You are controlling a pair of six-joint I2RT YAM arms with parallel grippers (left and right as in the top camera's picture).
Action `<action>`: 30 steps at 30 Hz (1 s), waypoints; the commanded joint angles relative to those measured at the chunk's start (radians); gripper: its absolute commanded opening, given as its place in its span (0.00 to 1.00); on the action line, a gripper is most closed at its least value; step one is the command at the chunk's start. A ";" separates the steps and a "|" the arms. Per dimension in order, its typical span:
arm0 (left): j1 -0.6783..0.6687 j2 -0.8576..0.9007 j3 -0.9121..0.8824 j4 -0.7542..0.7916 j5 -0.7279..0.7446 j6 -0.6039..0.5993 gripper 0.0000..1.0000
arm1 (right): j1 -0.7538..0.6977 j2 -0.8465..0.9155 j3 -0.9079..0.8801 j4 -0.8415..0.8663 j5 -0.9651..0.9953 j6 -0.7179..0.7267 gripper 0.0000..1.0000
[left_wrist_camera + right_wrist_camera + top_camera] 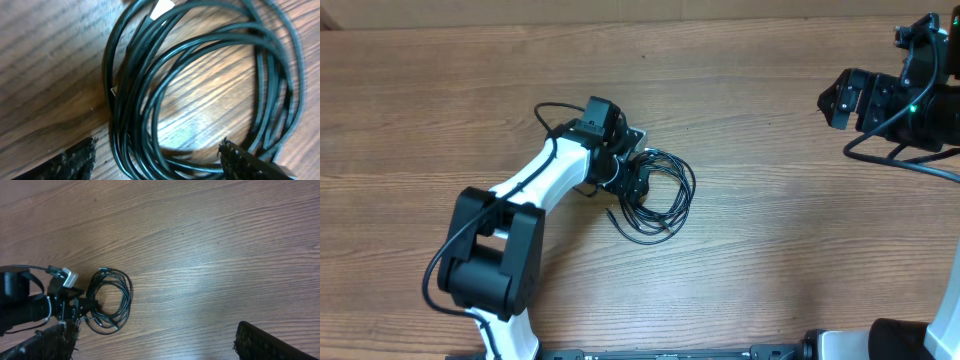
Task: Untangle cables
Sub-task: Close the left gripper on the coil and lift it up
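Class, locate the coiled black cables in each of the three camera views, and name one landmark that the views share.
Overhead: the cables lie just left of centre, at the tip of the left gripper.
Left wrist: the cables fill most of the frame, close up.
Right wrist: the cables sit small at lower left.
Shared landmark: the left gripper, right at the coil.

Left arm (pixel 548 172) is showing white links between bulky black joints (pixel 485 255), with a thin black wire (pixel 550 103) running along it and a small silver block (pixel 68 276) sitting at the wrist. Right arm (pixel 885 100) is reading all black at the top, a green light (pixel 912 107) glowing on it, a black lead (pixel 920 167) trailing off and a white link (pixel 948 310) showing lower down. Fingers (pixel 75 161) are wearing dark, rough, gritty-looking pads.
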 commanded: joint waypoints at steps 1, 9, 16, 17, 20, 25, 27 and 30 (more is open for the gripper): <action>-0.005 0.054 0.014 0.000 -0.004 -0.025 0.74 | 0.000 -0.002 -0.001 0.002 -0.009 -0.001 1.00; -0.007 0.080 0.015 0.005 -0.004 -0.050 0.18 | 0.000 -0.002 -0.001 0.002 -0.010 -0.001 1.00; -0.007 0.077 0.026 0.002 0.043 -0.077 0.09 | 0.000 -0.002 -0.001 0.002 -0.032 -0.001 1.00; -0.007 0.075 0.035 -0.002 0.058 -0.077 0.09 | 0.000 -0.002 -0.001 0.002 -0.034 -0.001 1.00; -0.007 0.068 0.085 -0.035 0.104 -0.077 0.09 | 0.000 -0.002 -0.001 0.002 -0.035 -0.001 1.00; -0.007 0.063 0.263 -0.169 0.108 -0.076 0.09 | 0.000 -0.002 -0.001 0.002 -0.035 -0.001 1.00; -0.007 0.063 0.342 -0.220 0.109 -0.076 0.10 | 0.000 -0.002 -0.001 0.002 -0.035 -0.001 1.00; -0.007 0.062 0.449 -0.275 0.109 -0.076 0.11 | 0.000 0.000 -0.002 0.002 -0.037 -0.001 1.00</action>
